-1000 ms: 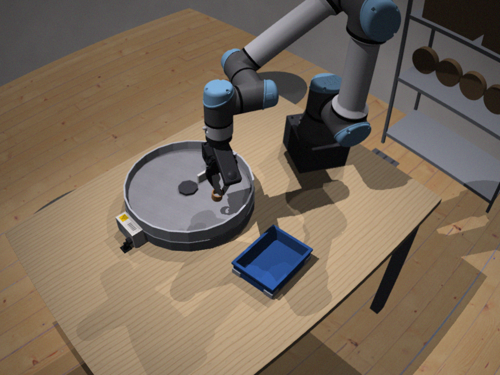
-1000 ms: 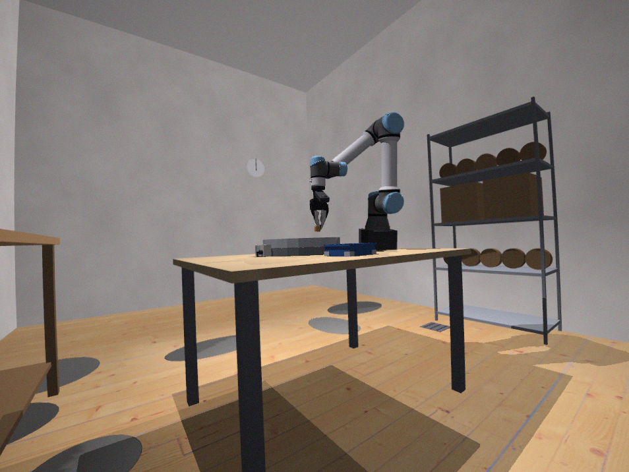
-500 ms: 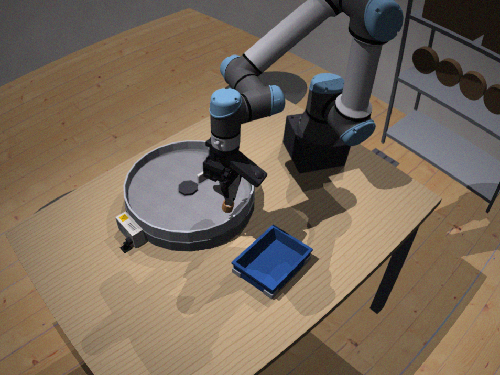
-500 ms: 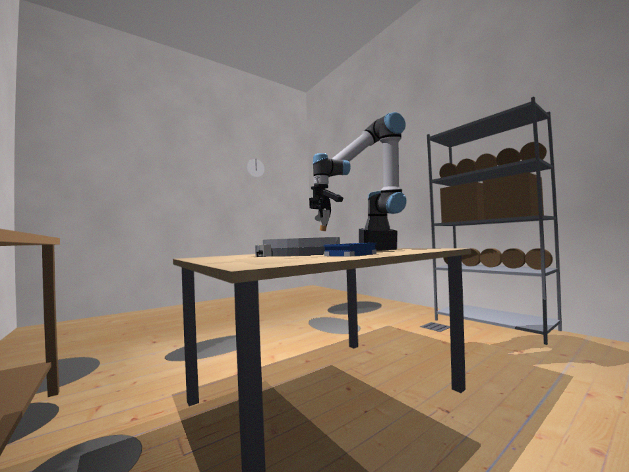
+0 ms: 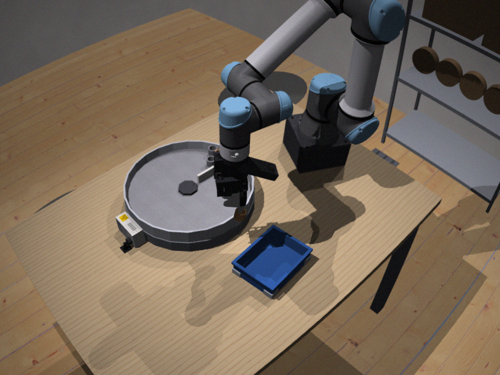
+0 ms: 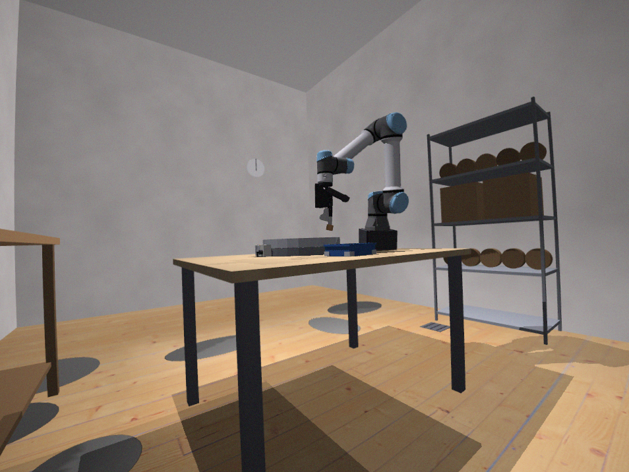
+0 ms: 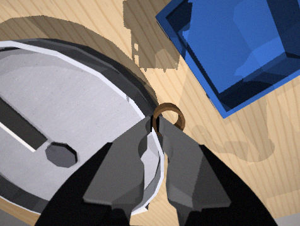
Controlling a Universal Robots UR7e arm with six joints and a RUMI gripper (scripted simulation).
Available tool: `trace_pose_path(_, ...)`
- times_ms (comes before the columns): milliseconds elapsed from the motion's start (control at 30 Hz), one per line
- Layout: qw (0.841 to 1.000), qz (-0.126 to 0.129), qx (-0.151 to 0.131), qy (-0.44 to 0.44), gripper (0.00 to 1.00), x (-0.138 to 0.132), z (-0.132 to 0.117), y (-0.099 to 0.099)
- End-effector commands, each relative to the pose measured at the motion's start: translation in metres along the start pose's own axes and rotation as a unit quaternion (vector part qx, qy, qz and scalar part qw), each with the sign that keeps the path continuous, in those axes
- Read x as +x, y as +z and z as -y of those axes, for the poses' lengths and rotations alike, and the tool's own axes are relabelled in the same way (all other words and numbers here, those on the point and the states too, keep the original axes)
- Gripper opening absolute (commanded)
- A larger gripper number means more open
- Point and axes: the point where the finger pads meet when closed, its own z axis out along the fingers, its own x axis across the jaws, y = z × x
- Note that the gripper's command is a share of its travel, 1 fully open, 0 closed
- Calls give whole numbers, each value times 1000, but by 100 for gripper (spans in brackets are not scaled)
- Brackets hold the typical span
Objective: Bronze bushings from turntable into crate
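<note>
my gripper (image 5: 242,202) (image 6: 329,223) (image 7: 154,116) is pinched nearly closed on the wall of 1 bronze bushing (image 5: 240,214) (image 6: 329,227) (image 7: 181,121), a short ring hanging at the fingertips, above the turntable's near edge. in the wrist view the ring's open hole faces the camera, and most of the ring juts out past the tips, on the side away from the turntable's centre.

the blue crate (image 5: 274,286) (image 6: 350,248) (image 7: 224,115) sits on the table (image 5: 161,298) (image 6: 223,267), near the turntable (image 5: 189,235) (image 6: 299,247) (image 7: 99,79) and lower than the ring. i judge the next move to be sideways over the crate's wall, then down and release; too low, and the ring could clip the rim.

behind the gripper, 2 steel bushings (image 5: 210,160) stand on the turntable beside a pale divider (image 5: 206,174); they should stay. a sliver of orange shows there too, perhaps another bronze one, mostly hidden. no bushing shows in the crate.

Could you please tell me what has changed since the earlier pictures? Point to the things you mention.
The gripper (image 5: 242,205) (image 6: 329,222) (image 7: 154,116) carried the bronze bushing (image 5: 240,214) (image 6: 329,228) (image 7: 182,121) from above the turntable's inside (image 5: 161,206) toward the crate (image 5: 271,260) (image 6: 350,248) (image 7: 217,72), its hold unchanged. The turntable and crate stayed put.
</note>
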Motion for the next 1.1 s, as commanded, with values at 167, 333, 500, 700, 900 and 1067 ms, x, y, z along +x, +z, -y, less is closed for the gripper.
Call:
trace_pose_path(167,983,-4,2,-184,0,18,10,-1)
trace_pose_path(333,955,-5,1,-296,0,29,16,-1)
trace_pose_path(500,917,-5,0,-399,0,40,22,-1)
trace_pose_path(700,872,-6,0,-490,0,51,28,-1)
trace_pose_path(900,822,-6,-1,-570,0,61,33,-1)
trace_pose_path(1067,770,-7,-2,-639,0,71,38,-1)
